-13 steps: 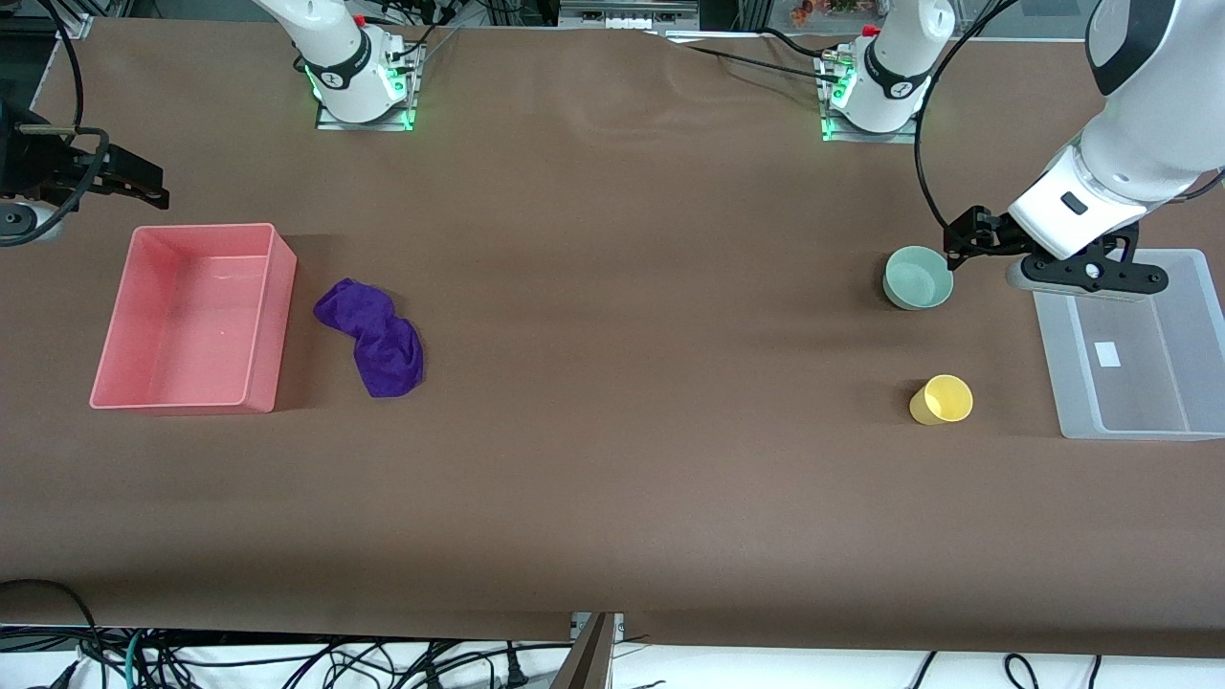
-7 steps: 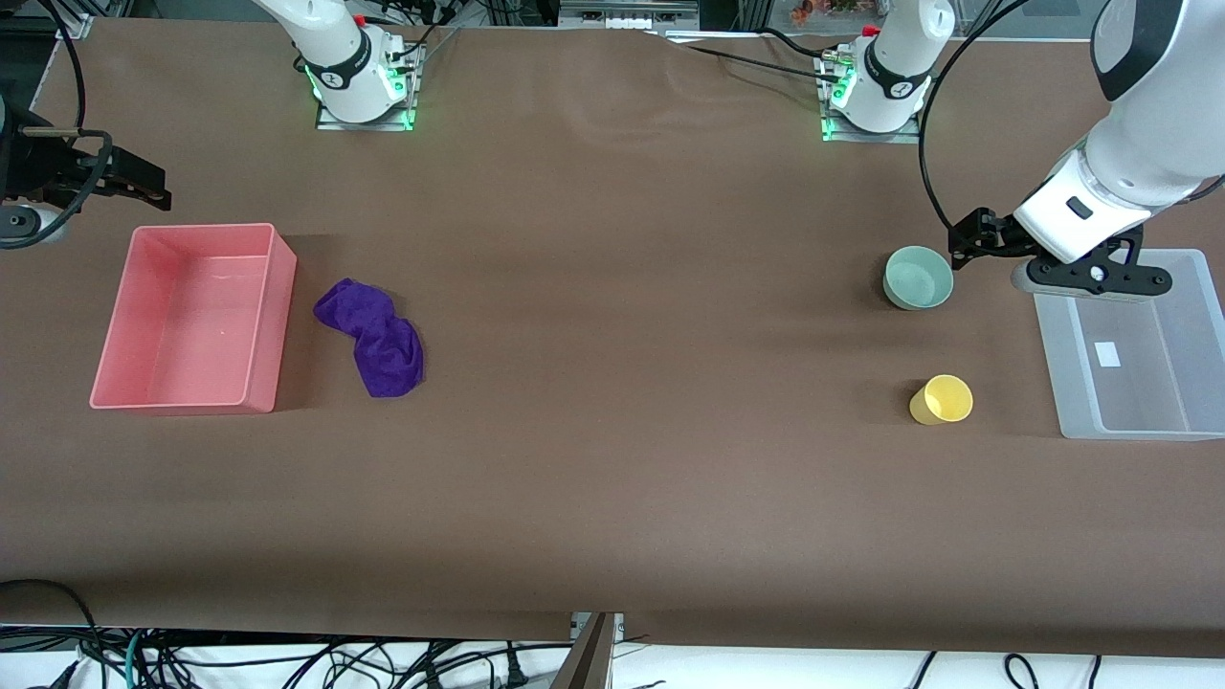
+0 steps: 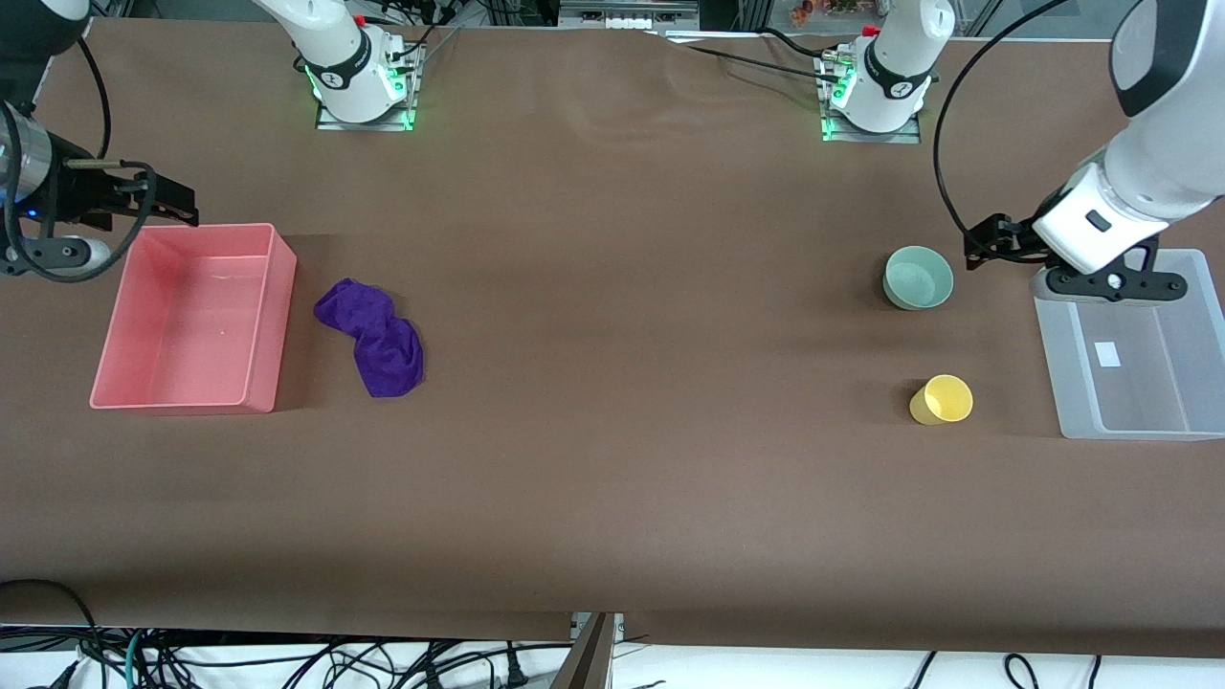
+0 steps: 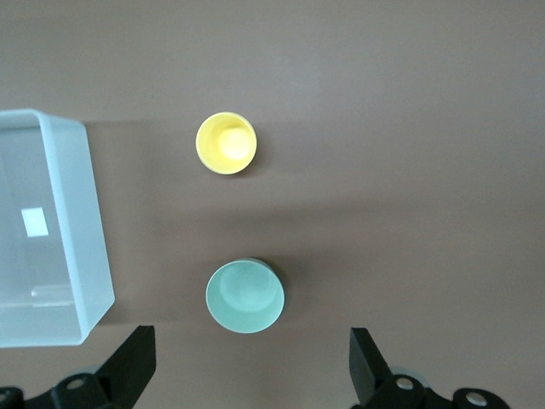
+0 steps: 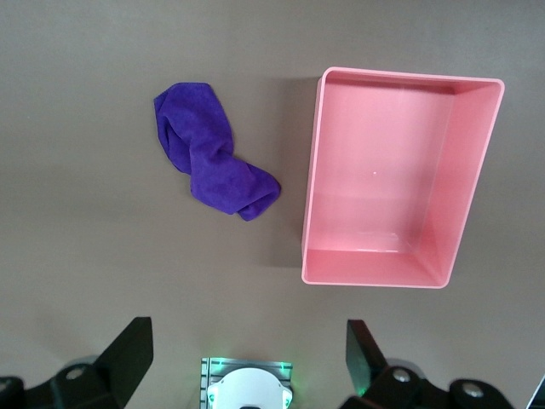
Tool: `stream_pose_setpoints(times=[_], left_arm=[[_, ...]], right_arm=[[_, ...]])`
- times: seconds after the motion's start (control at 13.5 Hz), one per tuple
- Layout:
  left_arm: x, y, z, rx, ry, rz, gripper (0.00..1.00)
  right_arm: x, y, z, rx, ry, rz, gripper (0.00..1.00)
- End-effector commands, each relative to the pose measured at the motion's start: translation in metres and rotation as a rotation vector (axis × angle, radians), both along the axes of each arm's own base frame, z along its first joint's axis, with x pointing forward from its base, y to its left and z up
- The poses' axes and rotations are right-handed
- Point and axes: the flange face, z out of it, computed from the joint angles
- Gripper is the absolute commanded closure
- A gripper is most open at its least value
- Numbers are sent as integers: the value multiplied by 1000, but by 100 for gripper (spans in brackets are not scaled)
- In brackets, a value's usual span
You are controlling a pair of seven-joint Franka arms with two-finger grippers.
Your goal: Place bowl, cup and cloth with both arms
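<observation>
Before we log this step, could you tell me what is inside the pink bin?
Nothing: the pink bin shows only its bare floor, fully visible. The cloth lies on the table beside it.

No legible text, brand, number or sign appears in any view. The only label-like mark is a small blank white patch (image 3: 1108, 354) on the floor of the clear bin (image 3: 1062, 383), also seen from the left wrist; nothing can be read on it. The black bands near the arm bases carry small white marks too small to read.
</observation>
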Motion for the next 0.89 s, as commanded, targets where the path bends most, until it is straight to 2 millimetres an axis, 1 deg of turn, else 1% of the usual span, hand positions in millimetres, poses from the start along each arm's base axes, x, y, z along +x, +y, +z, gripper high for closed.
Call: stream_pose_setpoints(times=[0.0, 0.07, 0.15, 0.22, 0.3, 0.37, 0.45, 0.59, 0.67, 0.74, 0.82], left_arm=[[-4, 22, -9, -1, 29, -13, 0], [-4, 34, -22, 11, 40, -19, 0], [-5, 43, -39, 11, 42, -32, 0], [-8, 48, -59, 3, 50, -75, 0], [-13, 51, -85, -8, 65, -134, 0], [-20, 56, -109, -19, 80, -179, 0], [-26, 65, -129, -28, 79, -209, 0], [-44, 74, -171, -48, 83, -298, 0], [-52, 89, -189, -56, 64, -328, 0], [-61, 98, -207, -60, 45, -349, 0], [-71, 99, -224, -61, 34, -358, 0]], right_arm=[[13, -3, -22, -4, 41, -2, 0], [19, 0, -37, -7, 59, 0, 0], [28, 5, -58, -5, 80, 2, 0], [37, 9, -83, 8, 105, -2, 0], [47, 19, -110, 20, 117, 5, 0], [50, 24, -139, 18, 117, 13, 0], [50, 23, -170, 18, 106, 11, 0], [37, 17, -241, 23, 49, 6, 0], [25, 17, -274, 26, 20, 9, 0], [11, 25, -303, 30, -6, 23, 0], [0, 31, -323, 38, -27, 35, 0]])
